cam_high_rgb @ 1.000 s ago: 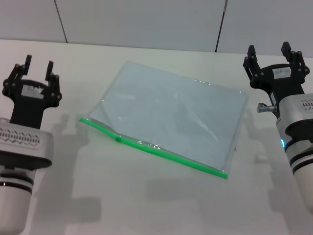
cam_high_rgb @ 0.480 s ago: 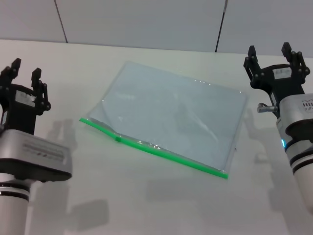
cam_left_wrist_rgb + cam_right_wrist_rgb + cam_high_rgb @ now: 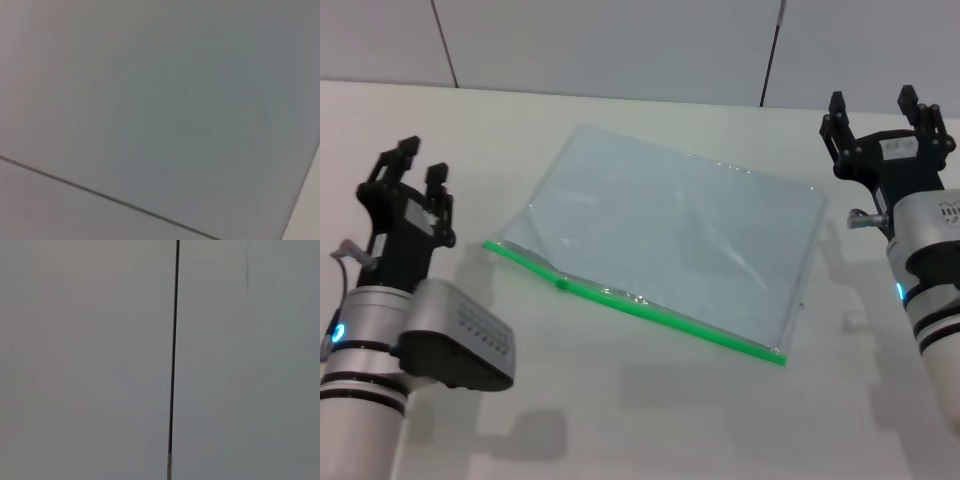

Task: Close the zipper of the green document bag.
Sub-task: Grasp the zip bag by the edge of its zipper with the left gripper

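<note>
Left gripper open, empty, just left of green document bag lying flat mid-table; right gripper open, idle; risk: pushing bag while reaching zipper slider.

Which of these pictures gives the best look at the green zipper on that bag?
The head view. There the zipper runs the full near edge of the bag, with its small slider toward the robot's left end. Both wrist views show only blank grey panels, with no zipper in them.
</note>
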You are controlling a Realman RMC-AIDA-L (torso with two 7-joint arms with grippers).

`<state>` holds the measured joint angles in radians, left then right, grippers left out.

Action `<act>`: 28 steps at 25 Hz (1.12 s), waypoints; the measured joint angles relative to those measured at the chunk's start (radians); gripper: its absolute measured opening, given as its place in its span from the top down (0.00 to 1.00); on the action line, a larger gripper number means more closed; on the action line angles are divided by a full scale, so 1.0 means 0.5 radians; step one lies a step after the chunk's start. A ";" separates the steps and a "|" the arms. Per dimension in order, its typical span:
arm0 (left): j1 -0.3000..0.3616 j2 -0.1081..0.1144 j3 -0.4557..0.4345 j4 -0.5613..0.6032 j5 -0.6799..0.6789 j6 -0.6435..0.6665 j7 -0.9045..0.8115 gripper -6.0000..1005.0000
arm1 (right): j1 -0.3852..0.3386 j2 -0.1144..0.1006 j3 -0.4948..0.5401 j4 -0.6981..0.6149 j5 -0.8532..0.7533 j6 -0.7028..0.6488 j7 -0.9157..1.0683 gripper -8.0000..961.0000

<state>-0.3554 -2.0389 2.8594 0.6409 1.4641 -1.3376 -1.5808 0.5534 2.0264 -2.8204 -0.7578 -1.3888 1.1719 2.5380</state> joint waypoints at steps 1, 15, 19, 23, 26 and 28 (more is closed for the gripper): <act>-0.001 0.000 0.000 0.004 0.018 0.005 0.010 0.56 | -0.002 0.000 0.002 0.000 0.000 0.000 0.002 0.21; 0.022 -0.003 0.000 0.028 0.043 0.095 0.137 0.46 | -0.009 0.000 0.005 0.009 0.004 0.000 0.006 0.21; 0.031 -0.003 0.000 0.029 -0.006 0.138 0.167 0.46 | -0.010 0.000 0.009 0.010 0.004 0.000 0.011 0.21; 0.043 -0.002 0.000 0.033 -0.083 0.140 0.164 0.46 | -0.011 0.000 0.009 0.013 0.004 0.000 0.012 0.21; 0.050 -0.002 0.000 0.034 -0.149 0.139 0.166 0.47 | -0.012 0.000 0.009 0.014 0.004 0.002 0.012 0.21; 0.052 -0.003 0.000 0.034 -0.188 0.140 0.168 0.47 | -0.012 0.000 0.008 0.015 0.004 0.003 0.013 0.21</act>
<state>-0.3293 -2.0402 2.8593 0.6580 1.3703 -1.2678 -1.4967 0.5475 2.0264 -2.8163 -0.7501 -1.3866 1.1733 2.5444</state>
